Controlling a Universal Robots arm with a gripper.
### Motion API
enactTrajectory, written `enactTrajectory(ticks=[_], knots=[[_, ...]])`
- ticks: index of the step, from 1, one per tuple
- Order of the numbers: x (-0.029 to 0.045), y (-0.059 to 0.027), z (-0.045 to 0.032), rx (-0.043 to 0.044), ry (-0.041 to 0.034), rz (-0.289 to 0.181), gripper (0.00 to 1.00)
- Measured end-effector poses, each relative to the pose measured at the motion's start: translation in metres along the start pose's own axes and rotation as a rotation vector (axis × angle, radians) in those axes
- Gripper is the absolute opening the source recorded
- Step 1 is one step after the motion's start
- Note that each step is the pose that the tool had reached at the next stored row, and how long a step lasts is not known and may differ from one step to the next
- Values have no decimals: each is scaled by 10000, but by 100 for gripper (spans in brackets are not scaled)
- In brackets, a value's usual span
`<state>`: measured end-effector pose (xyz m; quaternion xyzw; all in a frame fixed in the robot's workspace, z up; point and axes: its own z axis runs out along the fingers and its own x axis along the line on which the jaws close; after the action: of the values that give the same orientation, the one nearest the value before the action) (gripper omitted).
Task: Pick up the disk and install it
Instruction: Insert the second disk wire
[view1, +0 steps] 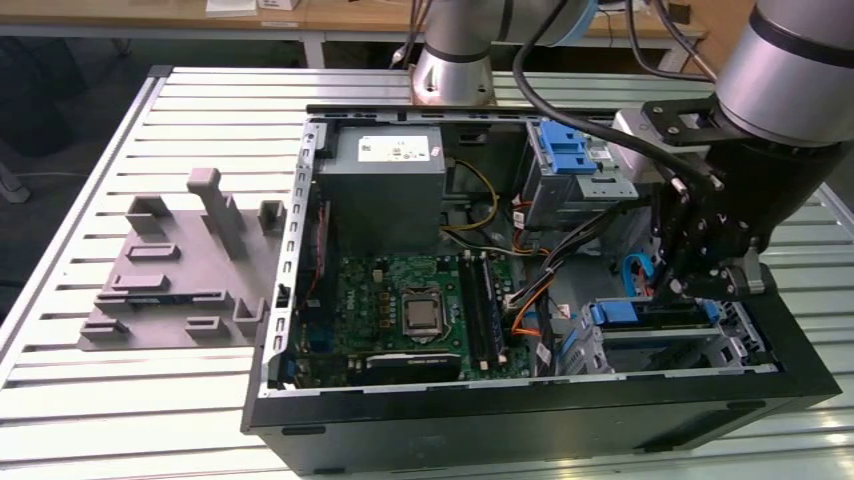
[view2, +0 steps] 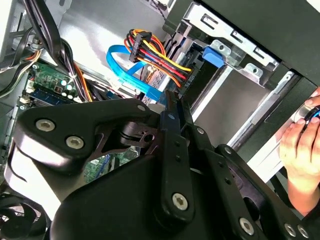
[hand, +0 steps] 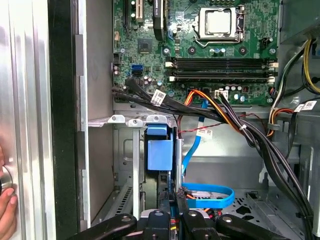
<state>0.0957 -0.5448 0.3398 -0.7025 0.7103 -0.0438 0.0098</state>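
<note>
The disk (view1: 657, 315) lies in the lower drive bay at the front corner of the open computer case, on the exterior view's right. Its blue carrier end (hand: 159, 152) sits under a silver bay bracket in the first wrist view. My gripper (view1: 703, 287) hangs inside the case just above the bay. In both wrist views its black fingers (view2: 171, 107) are closed on the disk, and the gripper (hand: 178, 197) points toward the carrier end. Most of the disk's body is hidden inside the bay.
A blue data cable (hand: 210, 195) and bundled power wires (view2: 157, 55) cross close to the fingers. The motherboard (view1: 400, 310), grey power supply (view1: 387, 185) and upper blue latch (view1: 567, 150) fill the case. A grey fixture (view1: 174, 270) lies on the slatted table. A person's hand (view2: 300, 145) rests outside the case wall.
</note>
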Motion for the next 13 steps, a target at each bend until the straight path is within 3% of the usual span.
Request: enactTrajectory(ticks=[13], knots=[[16,4,42,-1,-14,8,16]])
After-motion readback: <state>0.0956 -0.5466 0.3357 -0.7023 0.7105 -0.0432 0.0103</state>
